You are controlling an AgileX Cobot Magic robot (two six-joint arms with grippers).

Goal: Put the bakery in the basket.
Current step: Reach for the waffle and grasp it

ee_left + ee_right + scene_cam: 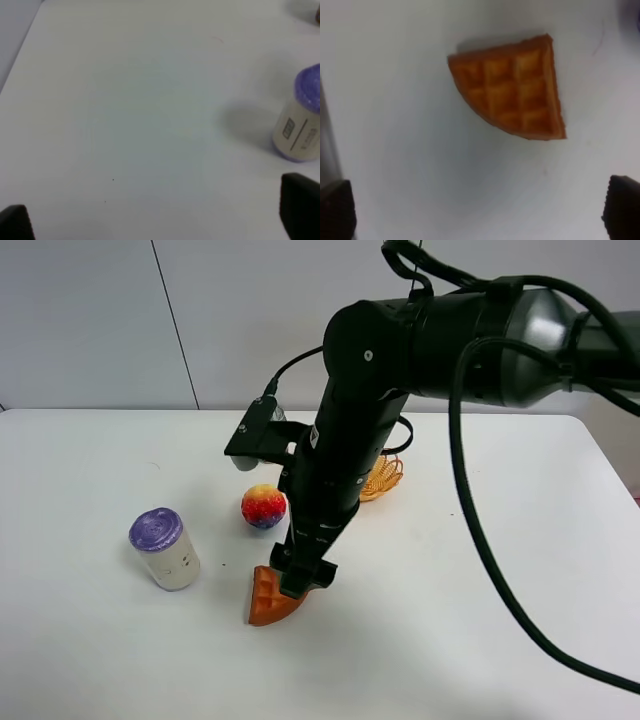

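The bakery, an orange-brown waffle wedge point(268, 602), lies flat on the white table near the front middle. My right gripper point(305, 580) hangs well above its right edge, reaching in from the right. In the right wrist view the wedge point(512, 87) lies between and ahead of the two dark fingertips point(337, 210), which stand wide apart; the gripper point(480, 215) is open and empty. The golden wicker basket point(383, 478) sits behind the arm, mostly hidden by it. My left gripper point(157, 215) is open over bare table and does not show in the exterior view.
A red-yellow-blue ball point(263, 506) lies behind the wedge. A cream can with a purple lid point(165, 548) stands to the left; it also shows in the left wrist view point(302, 120). The right arm point(350, 420) spans the middle of the table.
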